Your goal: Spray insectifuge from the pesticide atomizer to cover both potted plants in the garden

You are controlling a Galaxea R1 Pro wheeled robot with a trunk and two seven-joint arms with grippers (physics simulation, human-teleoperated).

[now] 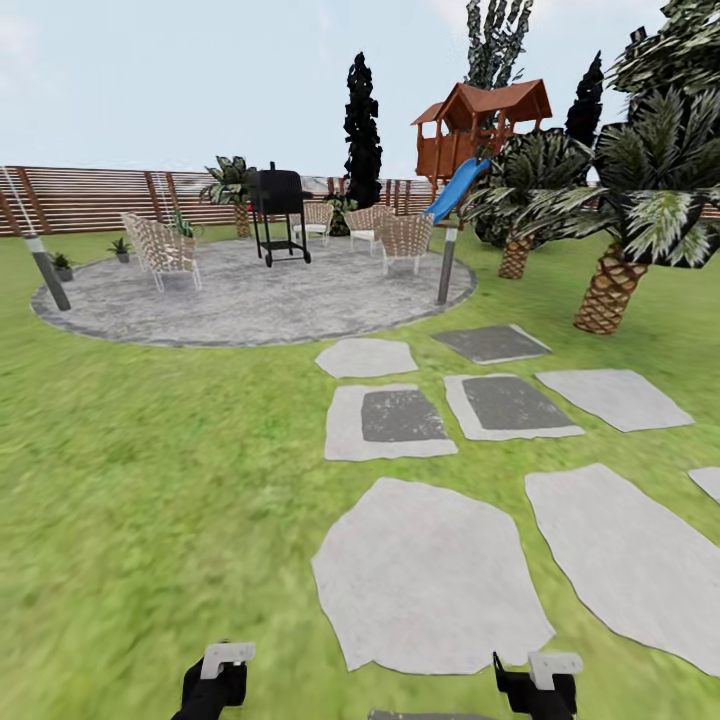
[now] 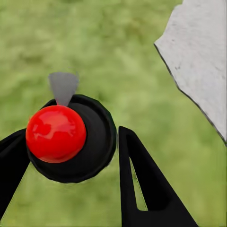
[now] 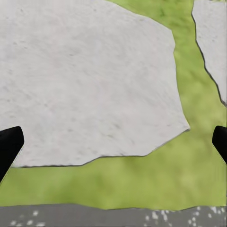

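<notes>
Crossing the lawn, atomizer already picked up.
I had the atomizer in the left gripper (image 2: pixel 66 189) and the right gripper (image 3: pixel 113 142) spread and empty; two potted plants (image 1: pixel 62 265) sat far off by the patio (image 1: pixel 250 300).

Your two arms hang low at the near edge of the head view, wrists pointing down. Your left gripper (image 1: pixel 213 685) sits to the left, your right gripper (image 1: pixel 537 688) to the right, well apart. In the left wrist view your left gripper (image 2: pixel 66 184) has its black fingers (image 2: pixel 142 184) around the atomizer. In the right wrist view your right gripper (image 3: pixel 113 146) stands wide, fingertips (image 3: pixel 8 144) at both edges, nothing between.
</notes>
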